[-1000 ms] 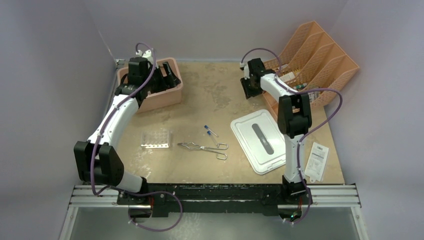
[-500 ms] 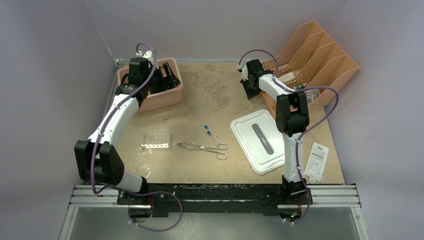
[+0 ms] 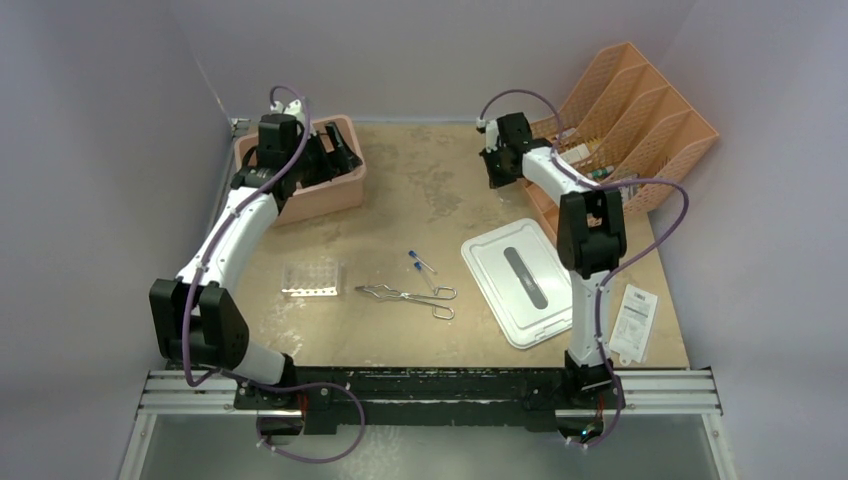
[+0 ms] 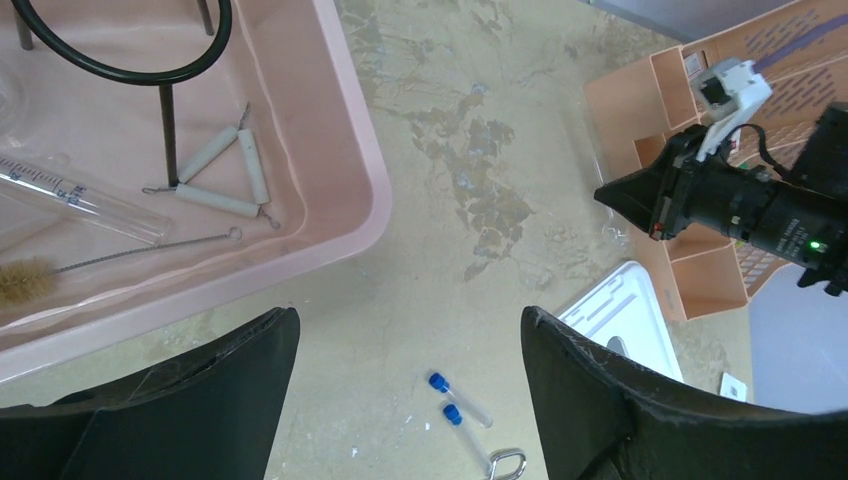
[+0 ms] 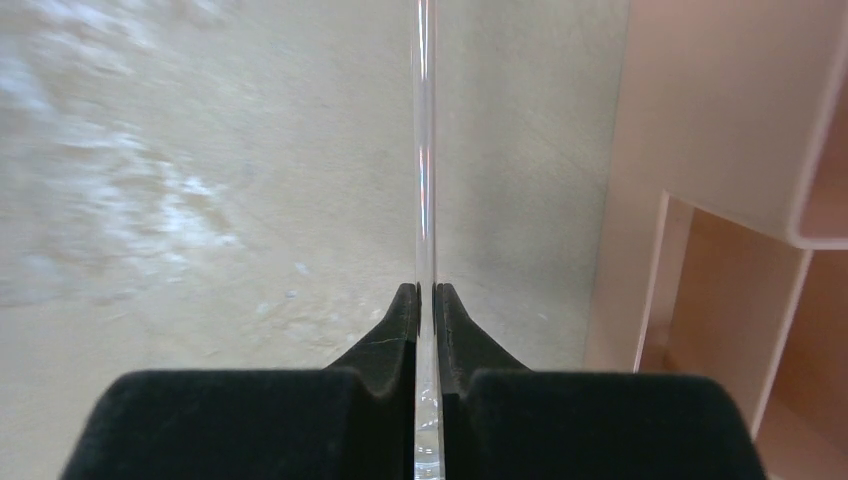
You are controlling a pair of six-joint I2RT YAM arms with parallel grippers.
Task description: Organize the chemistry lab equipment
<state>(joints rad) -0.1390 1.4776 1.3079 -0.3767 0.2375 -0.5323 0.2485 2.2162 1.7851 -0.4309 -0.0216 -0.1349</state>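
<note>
Your right claw [image 5: 425, 292] is clamped on a thin clear rod [image 5: 425, 150], one only, pinched between both fingertips. The rod's long axis runs in line with the fingers, straight out toward 12 o'clock in the wrist view, and the wall of the peach file organiser [image 5: 700, 120] stands just beside it at 3 o'clock. Whether the far tip touches the table [image 3: 420, 190] cannot be told. Your left claw [image 4: 405, 330] hangs spread wide and empty over the near edge of the pink bin [image 4: 360, 150], which in the overhead view lies at about 9 o'clock from the right claw, well apart across the table. If the bin is where the rod belongs, that sideways crossing is what the next move turns on, and you should carry the rod with its length kept clear of the organiser wall. Inside the bin you can count one black wire ring stand [image 4: 168, 130] and one thin brush [image 4: 25, 280]. Out on the table lie two blue-capped vials [image 3: 422, 263] at roughly 7 o'clock from the right claw, one pair of silver scissor-handled tongs [image 3: 408, 295] just nearer than the vials, lying left to right, and one clear plastic tube rack [image 3: 310, 277], which is nearer your left arm.
</note>
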